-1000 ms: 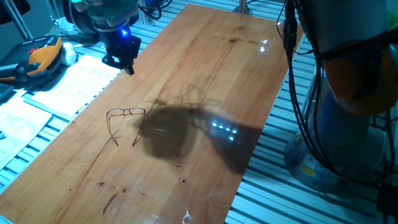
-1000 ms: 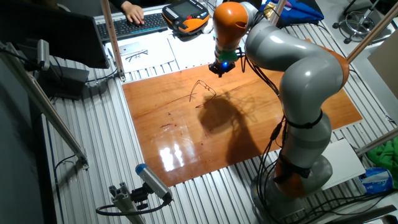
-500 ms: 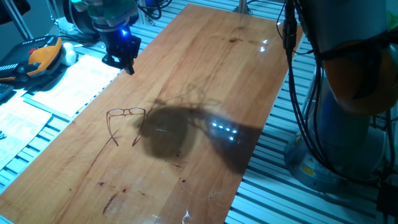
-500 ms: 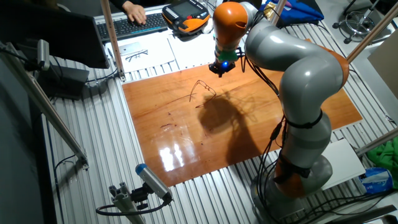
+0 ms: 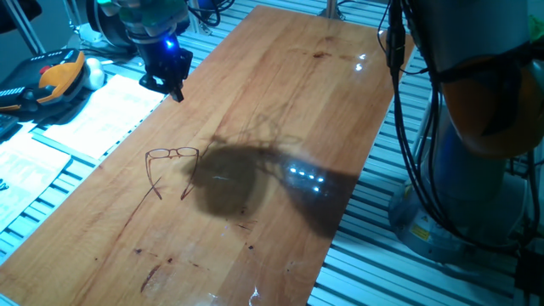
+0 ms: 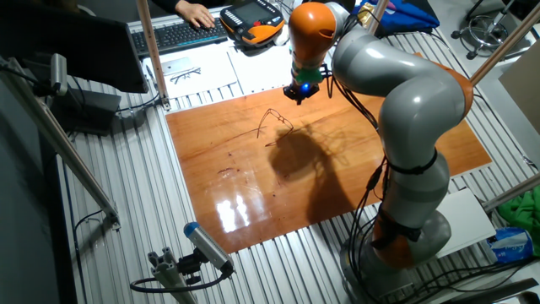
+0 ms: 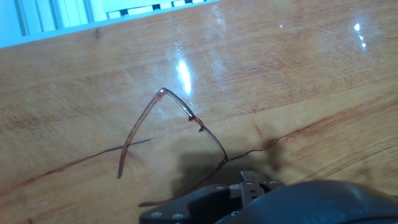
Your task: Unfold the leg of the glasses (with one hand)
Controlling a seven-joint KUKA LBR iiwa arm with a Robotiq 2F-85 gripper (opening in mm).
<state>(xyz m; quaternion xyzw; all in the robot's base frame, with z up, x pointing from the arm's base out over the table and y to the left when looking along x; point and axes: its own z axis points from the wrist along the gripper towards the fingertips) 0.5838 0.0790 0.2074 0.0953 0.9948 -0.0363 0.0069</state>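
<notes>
Two fingers of my hand (image 5: 170, 87) merge into one dark tip; they're together, nothing between them. Hand view cuts off my gripper body at the bottom edge. Glasses (image 5: 170, 171) lie on the wooden table (image 5: 280, 102), apart from me, front bar crosswise, both legs seemingly swung out toward the near edge. Lenses barely visible.

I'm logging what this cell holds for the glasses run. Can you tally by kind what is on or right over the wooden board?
Glasses: 1, the glasses, lying on the wooden board with both legs swung out from the frame.
Pincers: 1, the pincer, hanging over the board, clear of the glasses and holding nothing.
Total: 2
</notes>
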